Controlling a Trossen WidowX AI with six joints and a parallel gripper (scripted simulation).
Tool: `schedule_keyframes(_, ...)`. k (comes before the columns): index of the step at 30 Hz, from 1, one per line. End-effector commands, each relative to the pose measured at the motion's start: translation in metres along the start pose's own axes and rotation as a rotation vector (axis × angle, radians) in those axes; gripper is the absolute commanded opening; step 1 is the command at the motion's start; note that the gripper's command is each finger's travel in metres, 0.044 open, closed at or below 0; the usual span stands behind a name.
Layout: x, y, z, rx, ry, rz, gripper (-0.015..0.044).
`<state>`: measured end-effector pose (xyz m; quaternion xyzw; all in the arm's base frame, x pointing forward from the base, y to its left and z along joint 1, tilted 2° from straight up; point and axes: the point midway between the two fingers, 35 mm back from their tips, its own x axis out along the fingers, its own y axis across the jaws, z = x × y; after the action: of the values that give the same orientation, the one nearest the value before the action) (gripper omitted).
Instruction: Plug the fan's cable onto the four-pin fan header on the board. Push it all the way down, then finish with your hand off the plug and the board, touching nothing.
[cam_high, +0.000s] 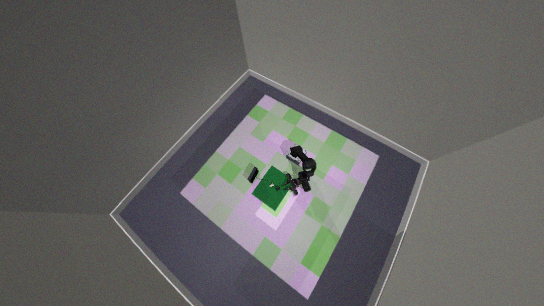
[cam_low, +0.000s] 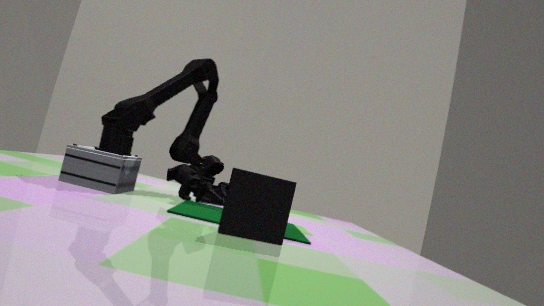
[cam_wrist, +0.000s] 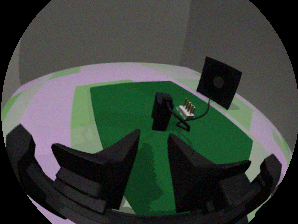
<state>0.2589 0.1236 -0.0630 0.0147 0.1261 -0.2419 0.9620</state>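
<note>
Grey walls, dim and grainy, surround a patchwork of lilac and green squares with a dark border. Wrist view: pincer (cam_high: 286, 184) (cam_low: 226, 190) (cam_wrist: 154, 135) partly open, nothing between its fingers; plug (cam_wrist: 161, 112) upright just beyond the tips, centre of frame, over the board (cam_high: 270, 184) (cam_low: 192, 210) (cam_wrist: 125, 107). Header (cam_wrist: 184, 111) stands to its right, pins bare. Fan (cam_high: 253, 174) (cam_low: 257, 206) (cam_wrist: 219, 82) at upper right, cable (cam_wrist: 202, 116) looping between. Risk: plug topples or twists, from lost grip or cable pull; a skewed regrasp could then bend pins.
</note>
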Motion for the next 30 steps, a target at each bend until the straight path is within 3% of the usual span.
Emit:
schedule_keyframes(1,-0.007,0.004,-0.002,0.013,0.013,0.005,0.014)
schedule_keyframes(30,-0.051,-0.001,0.015,0.01,0.014,-0.009,0.014)
